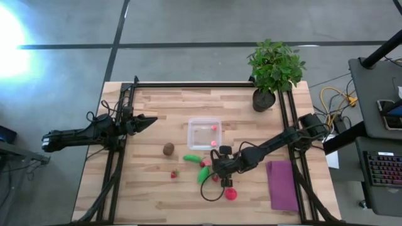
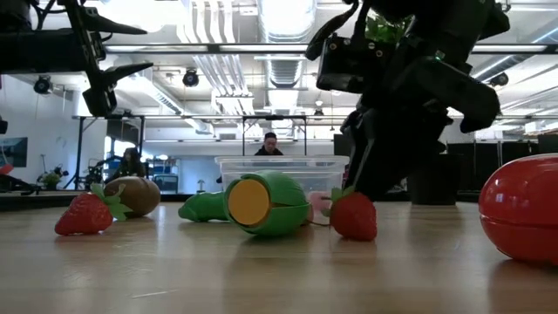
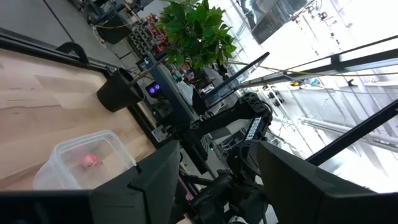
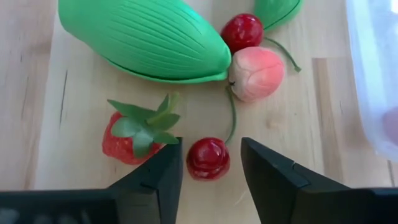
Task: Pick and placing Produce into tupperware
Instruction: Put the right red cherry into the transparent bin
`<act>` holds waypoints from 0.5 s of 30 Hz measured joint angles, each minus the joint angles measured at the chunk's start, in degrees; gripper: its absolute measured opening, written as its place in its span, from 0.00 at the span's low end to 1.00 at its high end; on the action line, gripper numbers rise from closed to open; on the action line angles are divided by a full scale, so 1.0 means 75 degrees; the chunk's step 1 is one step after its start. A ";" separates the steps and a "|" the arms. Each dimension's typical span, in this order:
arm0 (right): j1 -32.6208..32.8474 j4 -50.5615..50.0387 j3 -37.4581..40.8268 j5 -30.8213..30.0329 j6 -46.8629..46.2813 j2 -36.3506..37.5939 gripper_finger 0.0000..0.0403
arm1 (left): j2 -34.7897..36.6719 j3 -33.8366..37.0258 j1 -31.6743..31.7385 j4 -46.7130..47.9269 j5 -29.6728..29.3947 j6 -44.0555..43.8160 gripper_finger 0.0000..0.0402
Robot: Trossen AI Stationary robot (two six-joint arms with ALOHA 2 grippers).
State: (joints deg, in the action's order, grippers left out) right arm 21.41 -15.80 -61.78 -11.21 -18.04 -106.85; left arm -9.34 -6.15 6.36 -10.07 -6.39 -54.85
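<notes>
The clear tupperware [image 1: 204, 133] sits mid-table with two pink pieces [image 1: 214, 127] inside; the left wrist view shows the tupperware [image 3: 84, 162] too. On the wood lie a brown kiwi [image 1: 168, 149], two green pieces [image 1: 192, 159] [image 1: 203, 174], a strawberry [image 1: 174, 174] and a red ball [image 1: 231, 194]. My right gripper [image 4: 210, 143] is open, low over the produce, its fingers either side of a red cherry [image 4: 208, 158] without touching it. Beside the cherry are a strawberry [image 4: 134, 134], a peach [image 4: 256, 73] and a ribbed green piece [image 4: 143, 40]. My left gripper [image 1: 147, 120] waits open, left of the tupperware.
A potted plant [image 1: 274, 72] stands at the far right corner. A purple cloth [image 1: 281, 184] lies flat near the right edge. Black rails [image 1: 113, 163] run along both table sides. The tupperware's wall [image 4: 376, 74] is close beside my right gripper. Bare wood shows near the front left.
</notes>
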 joint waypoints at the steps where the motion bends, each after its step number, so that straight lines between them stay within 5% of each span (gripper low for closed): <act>1: 0.0000 -0.0008 0.0000 0.0016 -0.0011 0.0000 0.37 | 0.0000 0.0000 0.0000 0.0000 0.0003 0.0000 0.50; 15: -0.0009 0.0048 0.0255 -0.0031 -0.0629 0.0000 0.34 | 0.0000 0.0000 0.0002 0.0000 0.0000 0.0000 0.50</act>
State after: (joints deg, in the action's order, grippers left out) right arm 21.34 -15.44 -59.86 -11.45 -22.76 -106.85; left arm -9.34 -6.15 6.37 -10.07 -6.39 -54.85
